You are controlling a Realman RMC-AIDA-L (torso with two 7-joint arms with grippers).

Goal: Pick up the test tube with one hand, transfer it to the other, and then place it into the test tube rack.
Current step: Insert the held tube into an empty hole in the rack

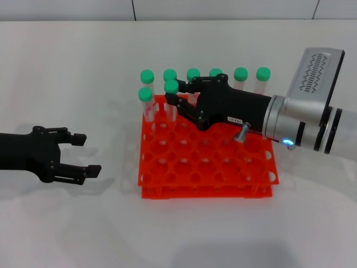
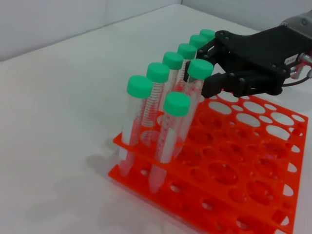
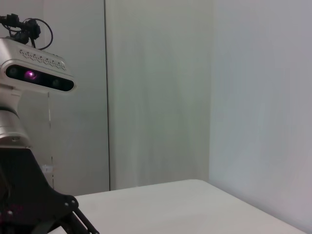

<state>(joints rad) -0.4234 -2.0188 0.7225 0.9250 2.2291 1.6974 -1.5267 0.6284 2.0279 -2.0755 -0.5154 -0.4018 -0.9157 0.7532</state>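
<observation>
White tabletop (image 1: 67,223) and pale wall behind; orange test tube rack (image 1: 206,184) sat centre, w/ a back row of green-capped tubes and two more standing in the next row, at the rack's left. Right gripper (image 1: 174,106) (white label, blue light on arm) was reached in over the rack's back-left, fingers closed around the test tube (image 1: 170,103) just under its green cap; tube upright, its lower end apparently down in a second-row hole. My read: placing step, near its end, hand-over looked done. Next move, as I judged it, calls for opening the fingers and backing away w/o nudging the neighbour tube just beside or the row behind. Left gripper (image 1: 83,153) sat well apart at the rack's left, low over the table, fingers spread and empty. Left wrist cam gave what head cam didn't: tube (image 2: 192,102) seen side-on, passing through the top tier, a finger (image 2: 214,87) pressed to it below the cap. Right wrist cam showed wall, table edge and a camera housing (image 3: 36,73) only; no tube, no rack.
</observation>
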